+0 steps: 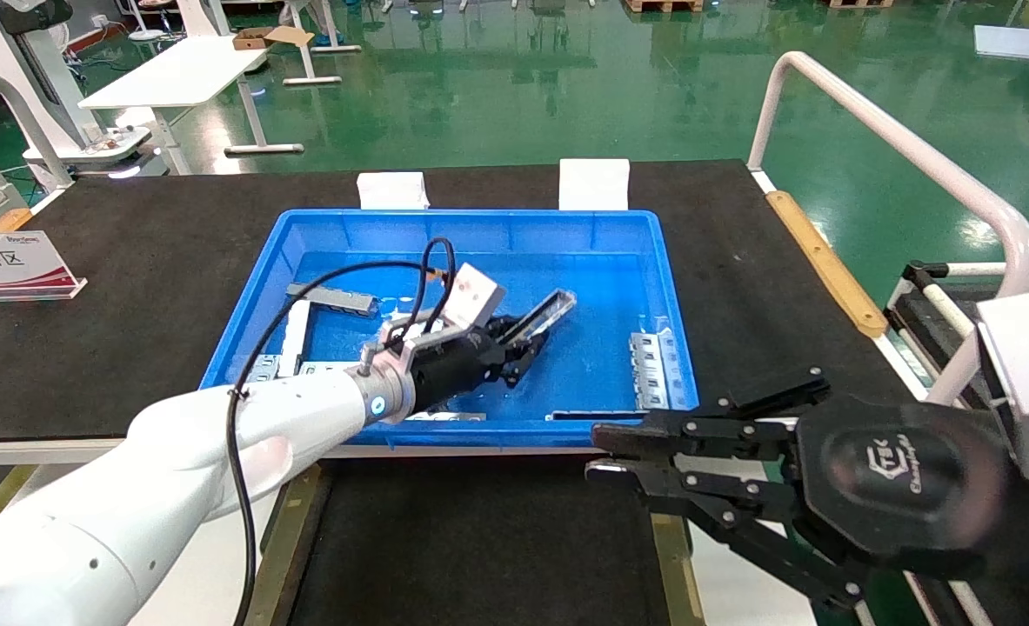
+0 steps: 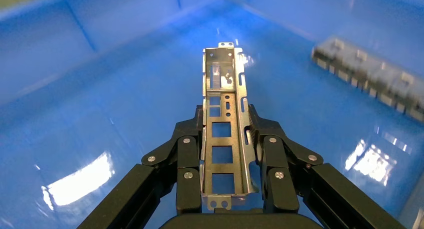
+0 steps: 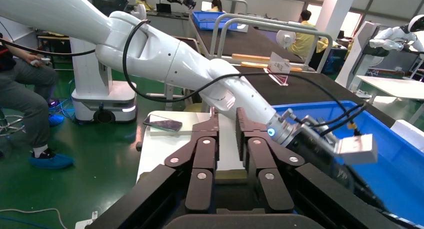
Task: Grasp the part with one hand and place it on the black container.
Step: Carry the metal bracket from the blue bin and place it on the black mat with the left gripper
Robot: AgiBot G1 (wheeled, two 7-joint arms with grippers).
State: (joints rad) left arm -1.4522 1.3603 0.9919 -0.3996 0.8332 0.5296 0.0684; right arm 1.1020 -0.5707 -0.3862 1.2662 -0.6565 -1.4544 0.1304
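Left gripper (image 1: 527,341) pinches the part (image 2: 223,120) across its side walls near one end, rest sticking out fwd, lifted over the blue bin (image 1: 479,222). Thin sheet metal w/ cut-outs: prob. light, stiff, slick at edges; side-wall hold looks sound, mid-length would balance better. Other strips lie in bin. Black container (image 1: 479,539) sits just before the bin, by the dark desk (image 1: 131,261). Right gripper (image 1: 597,452) idles near bin corner, fingers nearly together, holding nothing. Green floor, white desks beyond.

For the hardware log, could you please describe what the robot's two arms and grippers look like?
The left arm is glossy white with a silver wrist ring, a blue indicator light and a looping black cable. The left gripper and right gripper are black linkage fingers with silver rivets; the right's round housing carries an embossed logo.
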